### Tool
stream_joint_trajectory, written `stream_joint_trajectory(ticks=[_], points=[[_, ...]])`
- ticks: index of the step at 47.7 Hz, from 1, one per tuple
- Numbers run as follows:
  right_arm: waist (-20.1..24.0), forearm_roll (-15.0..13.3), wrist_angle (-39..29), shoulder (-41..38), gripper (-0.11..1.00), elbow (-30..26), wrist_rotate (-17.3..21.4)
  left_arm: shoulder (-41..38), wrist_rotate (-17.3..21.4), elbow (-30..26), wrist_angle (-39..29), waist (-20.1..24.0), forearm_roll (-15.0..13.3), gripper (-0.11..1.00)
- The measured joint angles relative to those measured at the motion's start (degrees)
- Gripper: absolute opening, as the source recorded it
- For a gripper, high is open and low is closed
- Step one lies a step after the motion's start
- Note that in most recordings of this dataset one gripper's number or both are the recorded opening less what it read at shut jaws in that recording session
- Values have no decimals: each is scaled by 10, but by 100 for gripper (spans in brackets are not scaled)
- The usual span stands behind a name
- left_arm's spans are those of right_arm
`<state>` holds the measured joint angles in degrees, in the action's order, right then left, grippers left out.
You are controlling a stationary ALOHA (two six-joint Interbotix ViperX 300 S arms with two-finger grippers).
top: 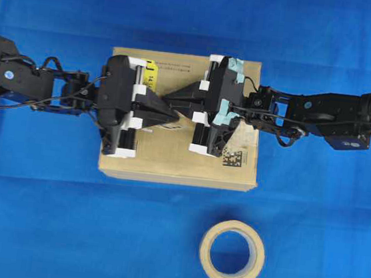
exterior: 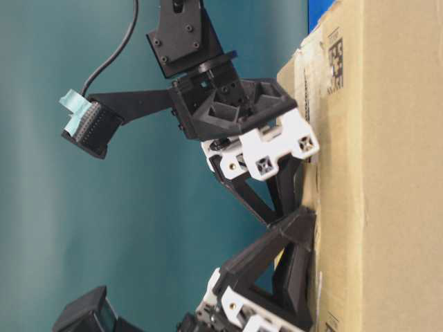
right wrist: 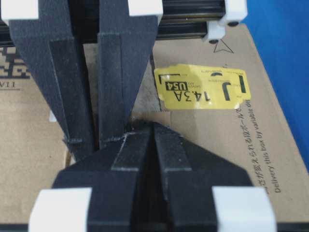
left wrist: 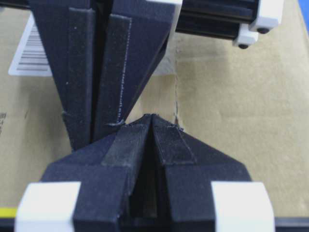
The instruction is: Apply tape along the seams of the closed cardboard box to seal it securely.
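The cardboard box (top: 169, 164) lies flat in the middle of the blue surface. My left gripper (top: 173, 114) and right gripper (top: 168, 101) are both shut, tips almost touching, pressed down on the middle of the box top. In the left wrist view my left gripper (left wrist: 152, 118) points at a thin dark seam line (left wrist: 176, 92), with a paler tan strip that looks like the tape (left wrist: 157, 96) beside it. In the right wrist view my right gripper (right wrist: 153, 126) sits just below the yellow sticker (right wrist: 203, 89). Nothing shows between either pair of jaws.
A ring-shaped tan tape roll (top: 232, 253) lies in front of the box. A white barcode label (left wrist: 31, 53) and a black data-matrix code (top: 235, 157) are on the box top. The table-level view shows both grippers against the box (exterior: 387, 173).
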<state>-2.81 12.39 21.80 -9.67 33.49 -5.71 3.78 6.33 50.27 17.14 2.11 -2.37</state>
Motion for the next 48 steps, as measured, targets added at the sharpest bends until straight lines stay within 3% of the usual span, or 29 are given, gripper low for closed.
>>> stream_joint_trajectory(ticks=[12,27,36,48], points=[[11,29,7,-2,-1,12,0,41,-41,57,16,0,0,0],[41,103,11,10,-1,51,0,35,-45,69,34,-1,0,0],[62,133,14,25,-1,76,1,35,-45,70,34,-1,0,0],[73,148,17,40,-1,98,1,46,-50,84,34,-1,0,0]])
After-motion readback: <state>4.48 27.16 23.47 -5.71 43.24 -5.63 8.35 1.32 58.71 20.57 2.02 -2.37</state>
